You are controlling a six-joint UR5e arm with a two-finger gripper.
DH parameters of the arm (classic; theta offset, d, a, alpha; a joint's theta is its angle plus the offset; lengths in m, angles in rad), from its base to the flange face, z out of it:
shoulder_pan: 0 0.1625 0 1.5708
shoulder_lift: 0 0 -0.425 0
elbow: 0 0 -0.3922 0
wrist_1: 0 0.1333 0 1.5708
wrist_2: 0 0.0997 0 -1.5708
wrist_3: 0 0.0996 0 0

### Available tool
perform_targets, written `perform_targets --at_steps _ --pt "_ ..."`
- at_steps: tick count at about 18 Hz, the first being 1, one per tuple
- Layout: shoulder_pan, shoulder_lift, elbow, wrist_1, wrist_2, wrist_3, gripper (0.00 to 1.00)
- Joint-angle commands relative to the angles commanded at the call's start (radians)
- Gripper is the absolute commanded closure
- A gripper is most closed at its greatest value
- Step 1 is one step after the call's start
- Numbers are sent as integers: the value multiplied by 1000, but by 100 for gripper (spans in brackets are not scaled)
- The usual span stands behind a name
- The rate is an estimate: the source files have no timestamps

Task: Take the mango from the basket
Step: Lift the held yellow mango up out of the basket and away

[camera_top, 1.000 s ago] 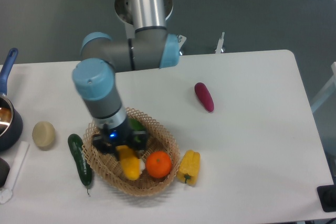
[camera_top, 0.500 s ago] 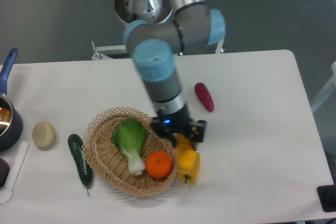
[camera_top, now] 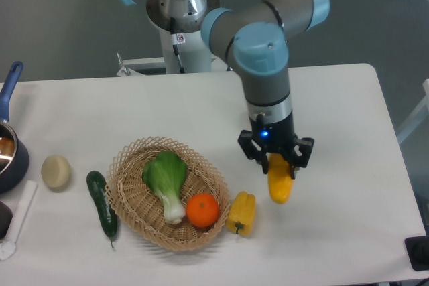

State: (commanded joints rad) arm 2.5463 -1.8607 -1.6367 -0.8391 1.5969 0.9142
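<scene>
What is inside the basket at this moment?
The basket holds a leafy green vegetable and an orange. The mango is outside it, gripped by the hand. Anything beneath the leaves is hidden.

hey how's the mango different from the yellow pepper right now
The mango is smooth and elongated; the yellow pepper is lobed and blocky. The mango is held in the gripper, right of the basket; the pepper lies on the table beside the basket's rim. Both are yellow and outside the basket.
</scene>
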Motion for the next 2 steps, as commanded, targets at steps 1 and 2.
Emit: perform_targets --at_steps 1,2 --pt "6 3 -5 0 -6 3 60" --pt "12 6 -8 0 -14 3 60"
